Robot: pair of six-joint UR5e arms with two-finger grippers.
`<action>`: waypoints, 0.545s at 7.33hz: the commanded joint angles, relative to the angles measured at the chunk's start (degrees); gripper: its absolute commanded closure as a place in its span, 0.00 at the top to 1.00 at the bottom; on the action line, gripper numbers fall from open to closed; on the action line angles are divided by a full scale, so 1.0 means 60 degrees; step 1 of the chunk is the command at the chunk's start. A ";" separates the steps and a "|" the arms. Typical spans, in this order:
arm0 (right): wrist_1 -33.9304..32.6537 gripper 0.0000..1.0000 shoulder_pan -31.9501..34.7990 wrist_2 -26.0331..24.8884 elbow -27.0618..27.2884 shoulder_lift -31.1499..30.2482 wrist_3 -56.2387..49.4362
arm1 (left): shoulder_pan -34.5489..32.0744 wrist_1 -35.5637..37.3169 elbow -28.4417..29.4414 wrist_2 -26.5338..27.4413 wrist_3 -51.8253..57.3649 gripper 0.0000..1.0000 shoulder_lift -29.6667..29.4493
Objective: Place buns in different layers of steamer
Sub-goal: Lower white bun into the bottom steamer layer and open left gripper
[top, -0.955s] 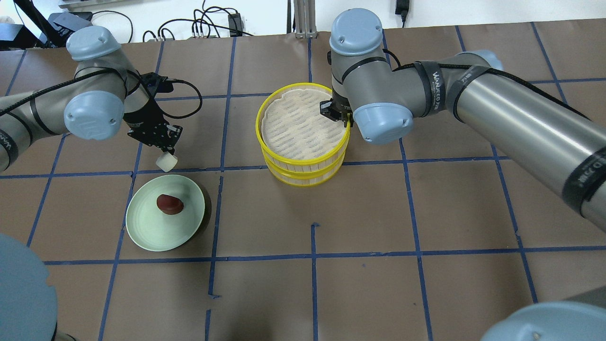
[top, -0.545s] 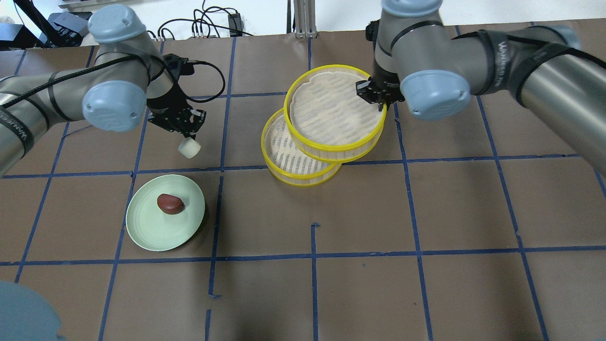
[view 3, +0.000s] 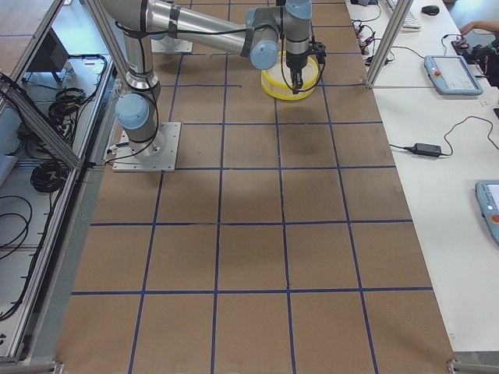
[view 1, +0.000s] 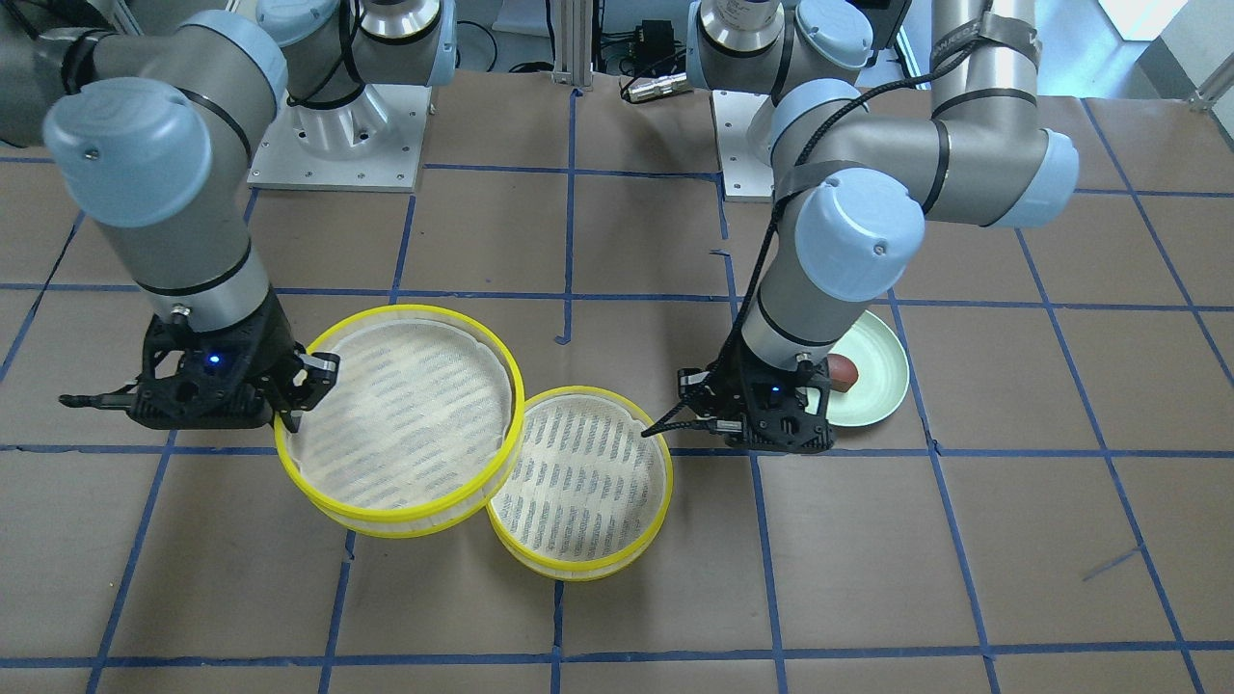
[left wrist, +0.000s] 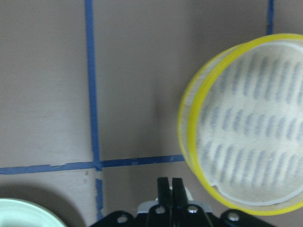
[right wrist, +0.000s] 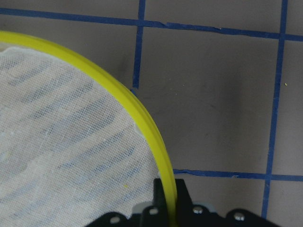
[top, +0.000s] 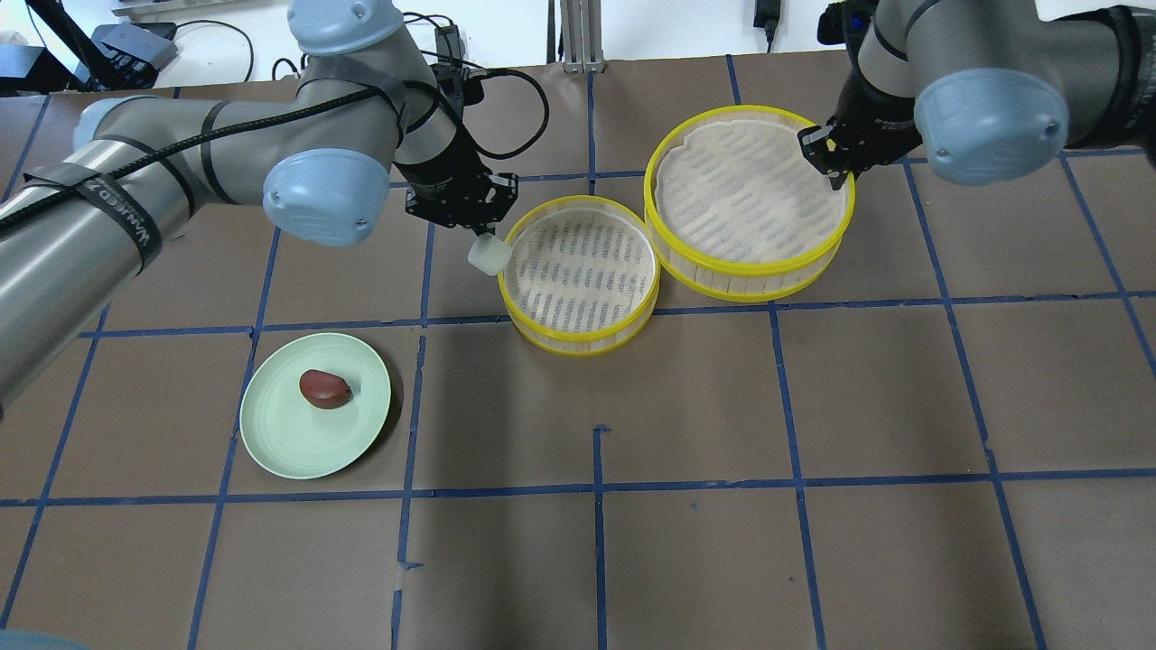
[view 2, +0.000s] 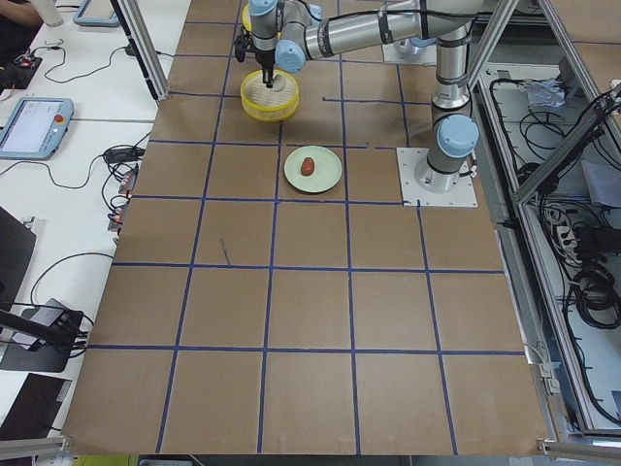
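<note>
My left gripper (top: 476,236) is shut on the white bun (top: 486,255) and holds it high above the left rim of the lower steamer layer (top: 578,332), which stands on the table. My right gripper (top: 835,174) is shut on the rim of the other layer (top: 750,275) and holds it to the right of the lower one. Both liners are bare. The reddish-brown bun (top: 325,388) lies on the green plate (top: 289,435). In the front view the right gripper (view 1: 291,400) pinches the held layer (view 1: 405,522), whose edge overlaps the lower layer (view 1: 578,567). The white bun shows under the left gripper (view 1: 762,429) in the top view.
The brown table has a grid of blue tape lines. Cables lie along its far edge (top: 397,45). The left wrist view shows the lower layer (left wrist: 189,127) to the right of the fingers and the plate's edge (left wrist: 19,213) at bottom left.
My right gripper has lifted the upper layer off the lower one and carried it right and back. My left gripper has moved right with the white bun to high above the lower layer's left rim.
</note>
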 commanded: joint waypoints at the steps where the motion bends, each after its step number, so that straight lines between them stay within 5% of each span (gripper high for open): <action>1: 0.0114 0.10 -0.0205 -0.0010 0.0031 -0.0044 -0.0417 | -0.0666 0.0566 0.0013 -0.0111 -0.0836 0.18 -0.0374; 2: 0.0143 0.10 -0.0132 -0.0010 0.0046 -0.0044 -0.0402 | -0.0683 0.0655 0.0013 -0.0096 -0.0942 0.99 -0.0506; 4: 0.0129 0.10 -0.0117 0.0004 0.0061 -0.0074 -0.0344 | -0.0684 0.0714 0.0042 -0.0082 -0.0900 1.00 -0.0435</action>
